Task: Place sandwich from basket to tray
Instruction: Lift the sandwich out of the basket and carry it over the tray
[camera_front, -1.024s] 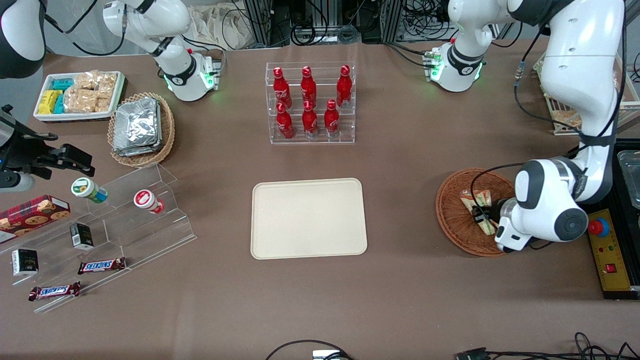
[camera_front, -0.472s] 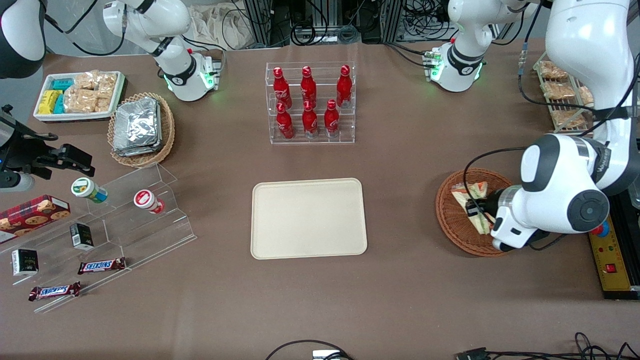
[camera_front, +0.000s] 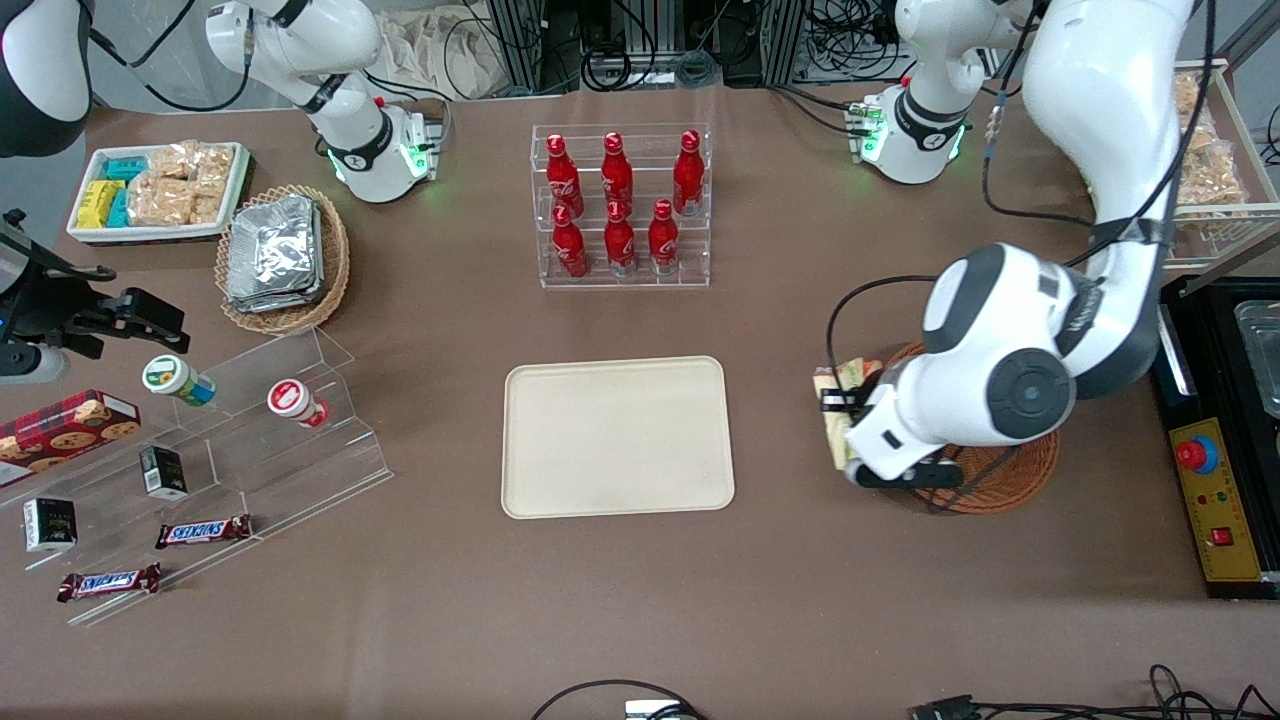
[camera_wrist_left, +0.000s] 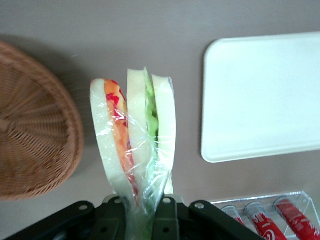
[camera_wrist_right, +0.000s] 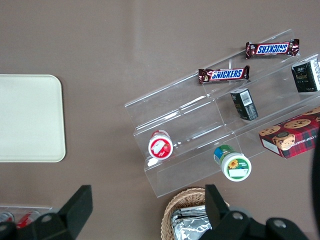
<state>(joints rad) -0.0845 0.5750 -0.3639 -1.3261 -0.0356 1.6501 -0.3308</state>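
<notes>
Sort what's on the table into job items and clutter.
Job: sandwich, shut in the gripper above bare table between basket and tray.

Clutter: cola bottles, foil packs, Snickers bars, cookie box, snack bin.

1. We see the left arm bent low over the table, its elbow high and its wrist level.
2. Its gripper (camera_front: 838, 408) hangs above the table between the basket (camera_front: 1010, 475) and the tray (camera_front: 617, 437).
3. Its fingers (camera_wrist_left: 165, 212) are clamped on the wrapped sandwich (camera_wrist_left: 134, 135), held clear of the table.
</notes>
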